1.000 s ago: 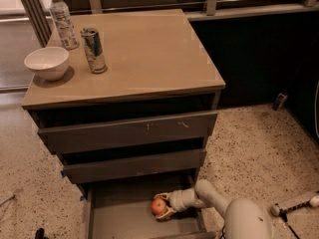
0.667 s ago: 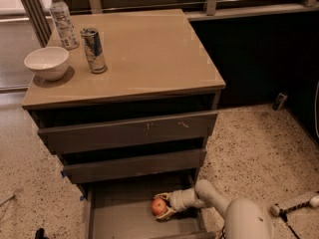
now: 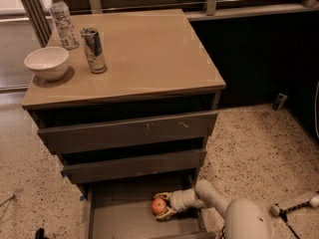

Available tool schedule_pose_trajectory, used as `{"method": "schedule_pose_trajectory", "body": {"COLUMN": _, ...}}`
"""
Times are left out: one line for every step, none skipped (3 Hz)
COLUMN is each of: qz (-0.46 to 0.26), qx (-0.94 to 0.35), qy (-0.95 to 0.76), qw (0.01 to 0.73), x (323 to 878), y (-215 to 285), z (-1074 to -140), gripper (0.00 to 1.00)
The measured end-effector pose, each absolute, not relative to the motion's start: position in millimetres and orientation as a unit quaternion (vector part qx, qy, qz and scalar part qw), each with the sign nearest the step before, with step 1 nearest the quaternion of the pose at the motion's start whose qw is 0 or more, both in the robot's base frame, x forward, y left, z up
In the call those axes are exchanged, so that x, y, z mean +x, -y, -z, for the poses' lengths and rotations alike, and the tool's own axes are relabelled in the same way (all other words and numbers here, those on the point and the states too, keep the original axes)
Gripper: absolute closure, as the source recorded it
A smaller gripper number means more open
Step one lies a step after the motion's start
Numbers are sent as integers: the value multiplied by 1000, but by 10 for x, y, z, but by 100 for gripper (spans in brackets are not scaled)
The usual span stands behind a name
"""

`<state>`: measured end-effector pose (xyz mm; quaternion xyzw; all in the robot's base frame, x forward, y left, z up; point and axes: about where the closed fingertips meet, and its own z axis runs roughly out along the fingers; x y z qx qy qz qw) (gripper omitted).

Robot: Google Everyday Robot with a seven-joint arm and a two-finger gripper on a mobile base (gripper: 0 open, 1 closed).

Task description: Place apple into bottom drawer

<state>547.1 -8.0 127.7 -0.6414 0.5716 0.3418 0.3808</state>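
gripper opened since moment earlier: hand [image 3: 163,206] low inside open bottom drawer [image 3: 122,215], open around apple [image 3: 158,206] across its sides, toward drawer's right wall. apple looks firm, smooth, light, prone to roll; hold across widest part, release gently on floor

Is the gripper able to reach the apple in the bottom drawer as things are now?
Probably yes: the gripper is inside the open bottom drawer, its fingers on either side of the apple, and the drawers above leave its way free.
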Motion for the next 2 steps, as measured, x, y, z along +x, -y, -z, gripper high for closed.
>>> {"method": "schedule_pose_trajectory", "body": {"qz": -342, "qx": -641, "qy": -572, "qw": 381, "x": 5471, "y": 80, "z": -1277, "gripper": 0}}
{"method": "schedule_pose_trajectory", "body": {"qz": -342, "qx": -641, "qy": -572, "qw": 381, "x": 5471, "y": 80, "z": -1277, "gripper": 0}}
